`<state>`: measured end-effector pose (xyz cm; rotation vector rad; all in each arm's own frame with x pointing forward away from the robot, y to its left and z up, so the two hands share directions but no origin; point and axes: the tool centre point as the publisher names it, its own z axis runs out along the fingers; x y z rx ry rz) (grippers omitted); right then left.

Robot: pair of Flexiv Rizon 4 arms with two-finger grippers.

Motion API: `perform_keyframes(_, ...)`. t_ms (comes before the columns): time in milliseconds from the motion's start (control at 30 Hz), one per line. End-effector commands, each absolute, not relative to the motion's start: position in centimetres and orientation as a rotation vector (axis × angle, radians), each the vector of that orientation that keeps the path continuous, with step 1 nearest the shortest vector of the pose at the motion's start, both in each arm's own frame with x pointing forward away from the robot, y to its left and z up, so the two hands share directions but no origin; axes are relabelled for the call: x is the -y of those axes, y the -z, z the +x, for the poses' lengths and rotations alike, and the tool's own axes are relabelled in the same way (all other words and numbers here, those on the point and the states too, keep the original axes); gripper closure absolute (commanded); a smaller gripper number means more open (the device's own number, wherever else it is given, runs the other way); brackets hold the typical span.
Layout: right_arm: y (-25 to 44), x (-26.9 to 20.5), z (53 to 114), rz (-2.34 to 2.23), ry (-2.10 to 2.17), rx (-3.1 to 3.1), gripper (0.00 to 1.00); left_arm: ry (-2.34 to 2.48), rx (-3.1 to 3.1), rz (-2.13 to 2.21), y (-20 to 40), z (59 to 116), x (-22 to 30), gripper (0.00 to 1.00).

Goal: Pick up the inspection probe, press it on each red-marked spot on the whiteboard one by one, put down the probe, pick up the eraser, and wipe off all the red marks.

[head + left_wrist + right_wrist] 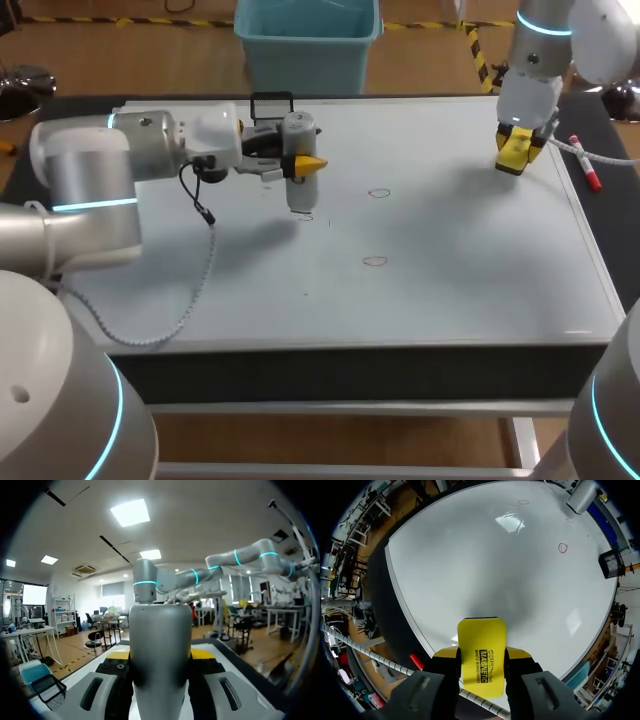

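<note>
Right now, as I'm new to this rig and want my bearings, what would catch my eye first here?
The left gripper holds a grey probe upright, tip down at the whiteboard's left half. The right gripper is shut on a bright yellow eraser above the board's far right corner. Two small red rings sit unwiped near the board's middle.

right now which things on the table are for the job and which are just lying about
For the job: inspection probe, held in the left gripper; yellow eraser, held in the right gripper; whiteboard; red marks.
Just lying about: red marker by the board's right edge; black wire basket at its far edge.
</note>
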<state>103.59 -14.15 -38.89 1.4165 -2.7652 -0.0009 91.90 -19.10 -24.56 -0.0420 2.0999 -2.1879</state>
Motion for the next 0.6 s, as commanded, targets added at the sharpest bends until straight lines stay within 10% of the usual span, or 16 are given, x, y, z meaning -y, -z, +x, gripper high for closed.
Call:
perform_keyframes(33, 38.8, 14.2, 103.7, 1.418, -0.002, 2.761, 1.00, 2.199, -2.112, -0.028, 25.1, 92.5, 19.8, 1.00)
perform_keyframes(600, 38.8, 14.2, 103.7, 1.418, -0.002, 2.761, 1.00, 2.191, -2.137, -0.106, 27.7, 93.2, 19.6, 1.00)
